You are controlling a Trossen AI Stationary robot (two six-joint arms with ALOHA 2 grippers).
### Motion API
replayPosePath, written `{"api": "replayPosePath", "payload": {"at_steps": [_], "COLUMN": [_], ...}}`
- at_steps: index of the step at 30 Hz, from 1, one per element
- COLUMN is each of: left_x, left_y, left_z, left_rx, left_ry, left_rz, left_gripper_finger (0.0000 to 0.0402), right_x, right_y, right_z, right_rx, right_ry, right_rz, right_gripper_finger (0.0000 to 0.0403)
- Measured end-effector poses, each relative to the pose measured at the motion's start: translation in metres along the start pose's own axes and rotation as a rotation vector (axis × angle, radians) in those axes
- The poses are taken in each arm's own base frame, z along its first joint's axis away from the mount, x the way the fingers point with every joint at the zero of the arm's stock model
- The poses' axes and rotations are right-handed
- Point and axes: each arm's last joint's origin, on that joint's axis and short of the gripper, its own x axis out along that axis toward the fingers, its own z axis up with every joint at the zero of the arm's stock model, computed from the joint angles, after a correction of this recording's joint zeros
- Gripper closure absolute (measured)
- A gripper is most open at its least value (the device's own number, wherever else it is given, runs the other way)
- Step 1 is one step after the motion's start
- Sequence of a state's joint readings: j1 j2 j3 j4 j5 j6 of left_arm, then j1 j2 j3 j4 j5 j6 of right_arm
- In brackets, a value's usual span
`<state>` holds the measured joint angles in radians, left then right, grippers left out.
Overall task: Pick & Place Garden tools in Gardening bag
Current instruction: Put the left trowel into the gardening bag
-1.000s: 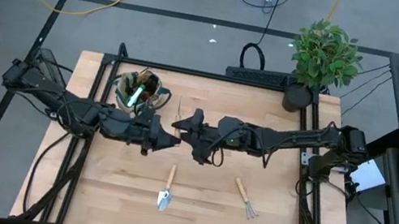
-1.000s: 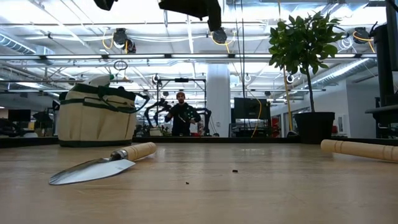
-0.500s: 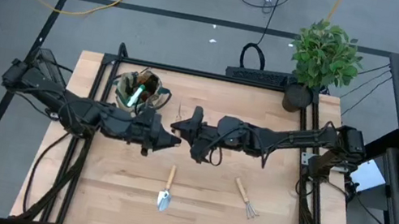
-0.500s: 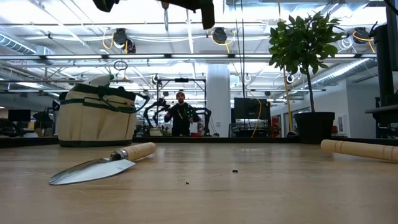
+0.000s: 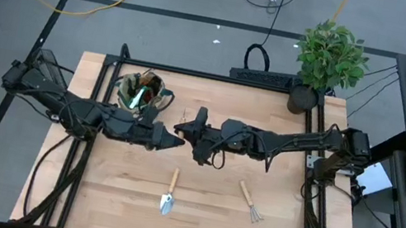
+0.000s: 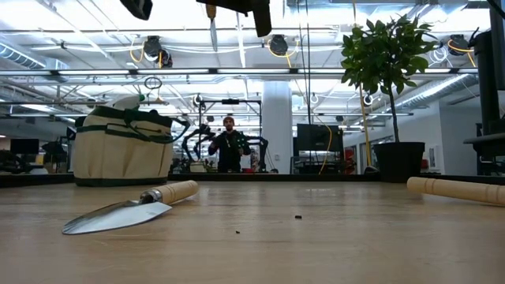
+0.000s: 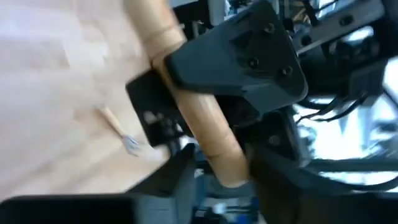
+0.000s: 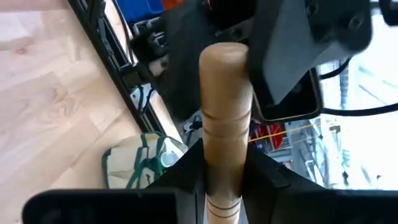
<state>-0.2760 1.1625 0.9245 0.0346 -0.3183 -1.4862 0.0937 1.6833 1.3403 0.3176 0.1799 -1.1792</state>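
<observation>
High over the table's middle, my two grippers meet around a wooden-handled tool (image 8: 225, 93). Its thin metal end (image 6: 211, 28) points toward the far edge. My right gripper (image 8: 225, 171) (image 5: 187, 135) is shut on the handle. My left gripper (image 7: 225, 168) (image 5: 173, 137) is open, with a finger on either side of the handle's rounded free end (image 7: 229, 177). The gardening bag (image 5: 142, 92) (image 6: 122, 147) stands on its base at the far left with a green-and-white item inside. A trowel (image 5: 169, 192) (image 6: 126, 210) and a fork rake (image 5: 249, 202) lie flat on the table nearer the front. My right gripper pinches the wooden handle's middle (image 7: 186, 93) between its two fingers. The fingers come level from the table's right and lie across the handle. The tool is lifted clear, high above the table. My left gripper's fingers (image 7: 180, 177) flank the handle's end; whether they touch it I cannot tell.
A leafy potted plant (image 5: 330, 57) (image 6: 387, 87) stands at the far right corner. The rake's handle (image 6: 458, 189) shows at the right of the low view. A person (image 6: 229, 146) stands in the room beyond the table.
My right gripper has shut on the wooden handle. Both wrists have rolled a little without shifting place. The tool's metal end has come into the low view.
</observation>
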Motion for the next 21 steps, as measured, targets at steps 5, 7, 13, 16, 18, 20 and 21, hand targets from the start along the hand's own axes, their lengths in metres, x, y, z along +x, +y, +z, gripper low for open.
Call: {"api": "replayPosePath", "payload": {"at_steps": [5, 7, 13, 16, 18, 20, 21], "left_x": [-0.007, -0.012, -0.037, -0.052, -0.062, -0.071, -0.075], "left_y": [-0.003, -0.002, 0.005, 0.009, 0.012, 0.015, 0.016], "left_z": [0.003, 0.004, 0.012, 0.015, 0.016, 0.017, 0.017], "left_rx": [0.207, 0.257, 0.378, 0.444, 0.477, 0.507, 0.521], "left_ry": [0.003, 0.013, 0.018, -0.01, -0.036, -0.055, -0.067], "left_rz": [-0.003, 0.012, 0.141, 0.218, 0.267, 0.309, 0.327], "left_gripper_finger": [0.0168, 0.015, 0.014, 0.0149, 0.0157, 0.0165, 0.0168], "right_x": [0.001, 0.002, 0.004, 0.005, 0.005, 0.005, 0.005], "right_y": [-0.004, -0.004, -0.012, -0.018, -0.023, -0.03, -0.034], "right_z": [-0.008, -0.012, -0.03, -0.04, -0.045, -0.05, -0.052], "right_rx": [0.075, 0.097, 0.214, 0.331, 0.442, 0.568, 0.629], "right_ry": [0.02, 0.035, 0.074, 0.028, -0.045, -0.125, -0.171], "right_rz": [-0.009, -0.004, -0.028, -0.031, -0.022, -0.017, -0.015], "right_gripper_finger": [0.0342, 0.0342, 0.0342, 0.0342, 0.0342, 0.0342, 0.0342]}}
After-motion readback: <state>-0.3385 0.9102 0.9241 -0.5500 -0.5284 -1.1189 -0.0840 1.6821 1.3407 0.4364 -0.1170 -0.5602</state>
